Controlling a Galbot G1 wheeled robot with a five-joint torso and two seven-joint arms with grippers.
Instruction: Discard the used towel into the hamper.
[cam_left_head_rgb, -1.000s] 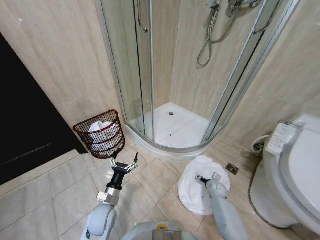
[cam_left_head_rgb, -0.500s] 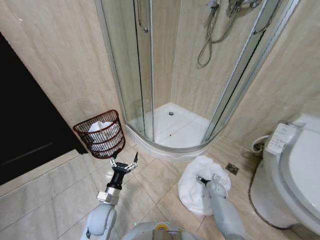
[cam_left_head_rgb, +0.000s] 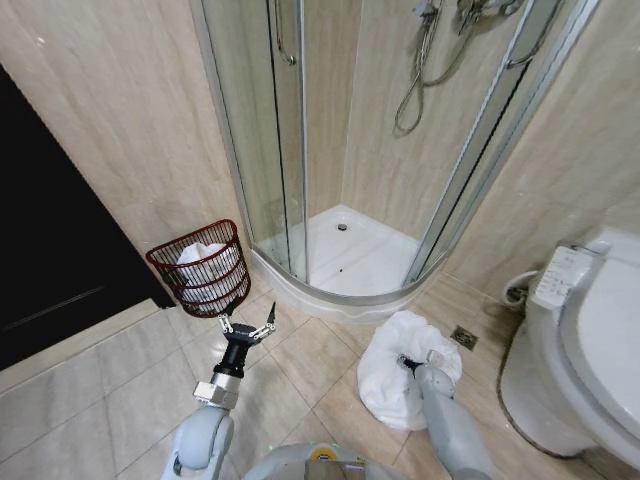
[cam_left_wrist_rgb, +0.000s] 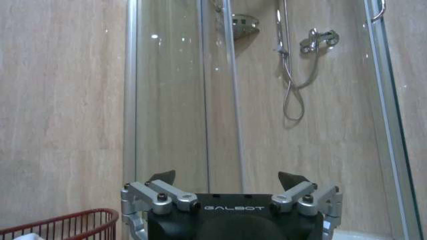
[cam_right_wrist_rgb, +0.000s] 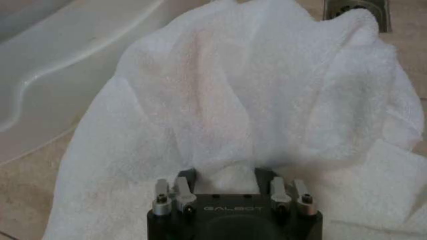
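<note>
The right gripper (cam_left_head_rgb: 416, 363) is clamping a fold of the white towel (cam_left_head_rgb: 392, 362) lying on the floor tiles beside the shower base (cam_left_head_rgb: 345, 262). The left gripper (cam_left_head_rgb: 246, 327) is hanging spread wide just beside the hamper (cam_left_head_rgb: 200, 268), which is standing against the wall.

An open stretch of tiled floor (cam_left_head_rgb: 300, 370) is being left free between the left tool (cam_left_head_rgb: 247, 327) and the white towel (cam_left_head_rgb: 400, 370). The hamper (cam_left_head_rgb: 200, 268) is being crowded from behind by the beige wall (cam_left_head_rgb: 130, 120) and flanked by the glass shower screen (cam_left_head_rgb: 255, 130), so its open rim is being left reachable from above and from the front. The right tool (cam_left_head_rgb: 415, 364), fingers pinched into the towel's folds, is being hemmed in by the raised shower tray (cam_left_head_rgb: 340, 290) ahead and the toilet (cam_left_head_rgb: 580, 350) on its right.
</note>
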